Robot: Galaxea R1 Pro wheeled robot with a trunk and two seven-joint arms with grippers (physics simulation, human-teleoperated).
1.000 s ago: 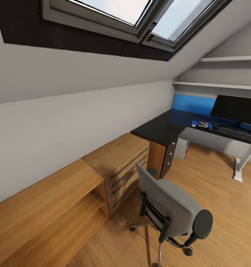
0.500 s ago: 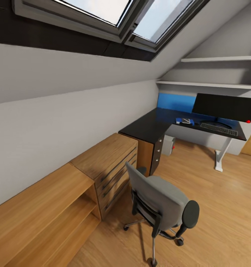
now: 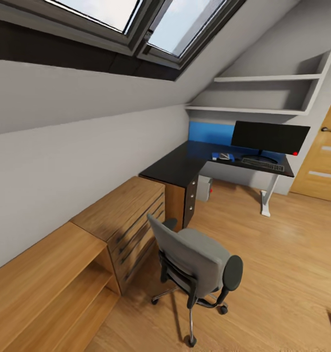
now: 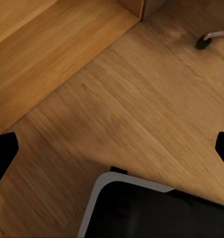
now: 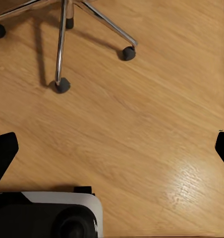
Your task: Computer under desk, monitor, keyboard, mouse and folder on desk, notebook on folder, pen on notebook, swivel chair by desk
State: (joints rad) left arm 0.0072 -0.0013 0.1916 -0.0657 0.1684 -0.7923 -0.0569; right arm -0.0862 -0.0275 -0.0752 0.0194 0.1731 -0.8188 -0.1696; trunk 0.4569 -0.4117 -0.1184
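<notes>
Camera panned rightward since earlier frame, door (image 3: 321,151) now visible, swivel chair (image 3: 197,261) on floor beside oak chest (image 3: 124,210), monitor (image 3: 269,137) and keyboard (image 3: 262,164) on worktop (image 3: 177,164), computer (image 3: 203,188) beneath, left end effector (image 4: 112,148) fingers apart, right end effector (image 5: 112,151) fingers apart, both over bare floor.

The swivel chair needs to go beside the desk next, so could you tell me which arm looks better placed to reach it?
Probably the right. The right gripper, open, looks down at the swivel chair's chrome base close by, whereas the left gripper sees one castor at its view's edge, beside the oak shelf unit.
</notes>
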